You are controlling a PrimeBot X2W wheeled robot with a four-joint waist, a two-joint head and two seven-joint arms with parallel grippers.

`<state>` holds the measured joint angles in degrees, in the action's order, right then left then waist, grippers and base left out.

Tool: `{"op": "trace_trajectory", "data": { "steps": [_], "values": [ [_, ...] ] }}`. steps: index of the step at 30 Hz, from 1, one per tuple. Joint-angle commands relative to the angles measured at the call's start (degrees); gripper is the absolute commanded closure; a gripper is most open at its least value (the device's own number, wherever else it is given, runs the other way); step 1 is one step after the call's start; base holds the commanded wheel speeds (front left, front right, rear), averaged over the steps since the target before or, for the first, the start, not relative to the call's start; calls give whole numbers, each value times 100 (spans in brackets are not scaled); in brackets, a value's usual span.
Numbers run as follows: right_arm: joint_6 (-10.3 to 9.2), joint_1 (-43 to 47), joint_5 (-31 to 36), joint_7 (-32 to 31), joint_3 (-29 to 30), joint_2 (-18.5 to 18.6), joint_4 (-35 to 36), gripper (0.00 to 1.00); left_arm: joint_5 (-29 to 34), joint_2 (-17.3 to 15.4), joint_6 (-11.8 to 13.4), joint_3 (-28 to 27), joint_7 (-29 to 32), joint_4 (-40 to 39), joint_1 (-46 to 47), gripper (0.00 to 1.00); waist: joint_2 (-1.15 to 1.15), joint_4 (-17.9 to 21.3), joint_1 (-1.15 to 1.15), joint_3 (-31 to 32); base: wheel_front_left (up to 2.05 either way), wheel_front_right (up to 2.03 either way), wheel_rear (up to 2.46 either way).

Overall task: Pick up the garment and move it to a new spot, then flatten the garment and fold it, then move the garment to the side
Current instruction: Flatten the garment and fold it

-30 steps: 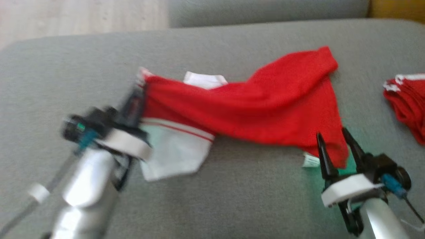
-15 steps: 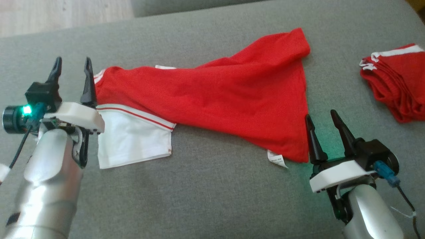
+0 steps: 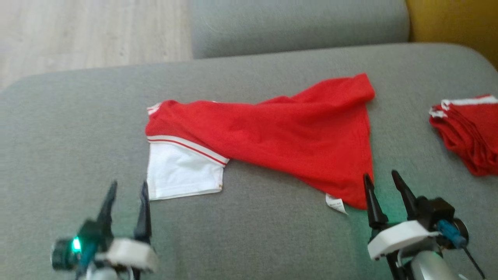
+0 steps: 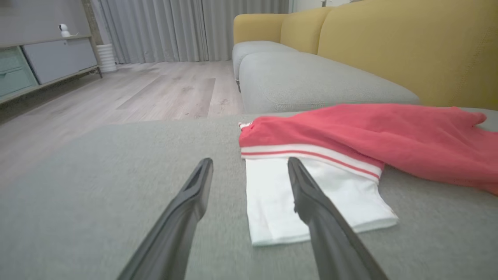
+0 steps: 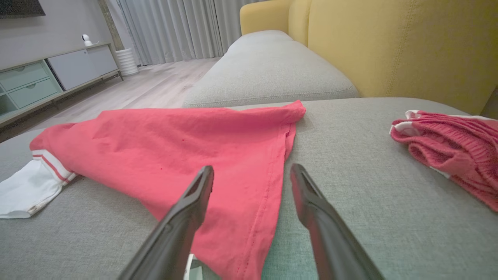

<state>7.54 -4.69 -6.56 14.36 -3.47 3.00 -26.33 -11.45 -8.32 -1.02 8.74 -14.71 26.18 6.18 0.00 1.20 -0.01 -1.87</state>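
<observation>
Grey woven sofa seat (image 3: pixel 78 128), pale wood floor (image 3: pixel 89 35) behind, yellow backrest (image 3: pixel 451 31), grey curtains (image 4: pixel 175 27). Garment (image 3: pixel 280 132) lies mid-seat: red knit, roughly triangular, white sleeve at left end. Folded red pile (image 3: pixel 467 132) far right. Left gripper (image 3: pixel 129 183) and right gripper (image 3: pixel 380 174) both spread, holding nothing.

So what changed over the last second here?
The left gripper let go of the garment at its sleeve end, opened and drew back toward the robot, clear of the cloth. That end now lies on the cushion. The right gripper stayed open at the garment's near right corner, and the red pile stayed put. The camera shifted too.
</observation>
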Motion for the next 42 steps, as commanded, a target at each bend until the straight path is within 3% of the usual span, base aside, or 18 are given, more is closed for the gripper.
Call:
{"op": "trace_trajectory", "data": {
  "steps": [1,8,15,26,36,37,38,39,42],
  "values": [
    [-5,-94,-37,63,-115,-9,147,0,59,-32,-10,-257,-29,-254,139,0,0,-117,1,121,0,0,0],
    [-5,93,-141,63,-79,-11,51,0,156,236,-182,-541,-29,-508,-531,0,0,-167,1,229,0,0,0],
    [-5,87,-156,63,-116,-12,55,0,205,366,-363,-693,-29,-319,-372,0,0,-124,1,122,0,0,0],
    [-5,-212,-97,63,-279,-12,152,0,163,426,-511,-808,-29,1023,836,0,0,73,1,-596,0,0,0],
    [-5,-255,-77,63,-280,-12,101,0,30,487,-580,-685,-29,2583,1343,0,0,190,1,-742,0,0,0],
    [-5,-241,-80,63,-260,-12,80,0,7,496,-595,-623,-29,2707,1380,13,0,187,1,-736,0,0,0],
    [-5,-223,-86,63,-246,-12,51,0,-24,504,-609,-556,-29,2822,1411,66,0,180,1,-727,0,0,0],
    [-5,-203,-100,63,-239,-12,7,0,-64,511,-621,-485,-29,2912,1439,100,0,170,1,-718,0,0,0],
    [-5,-149,-153,63,-222,-12,-155,0,-184,525,-640,-281,-29,3063,1492,100,0,124,1,-688,0,0,0]
  ]
}}
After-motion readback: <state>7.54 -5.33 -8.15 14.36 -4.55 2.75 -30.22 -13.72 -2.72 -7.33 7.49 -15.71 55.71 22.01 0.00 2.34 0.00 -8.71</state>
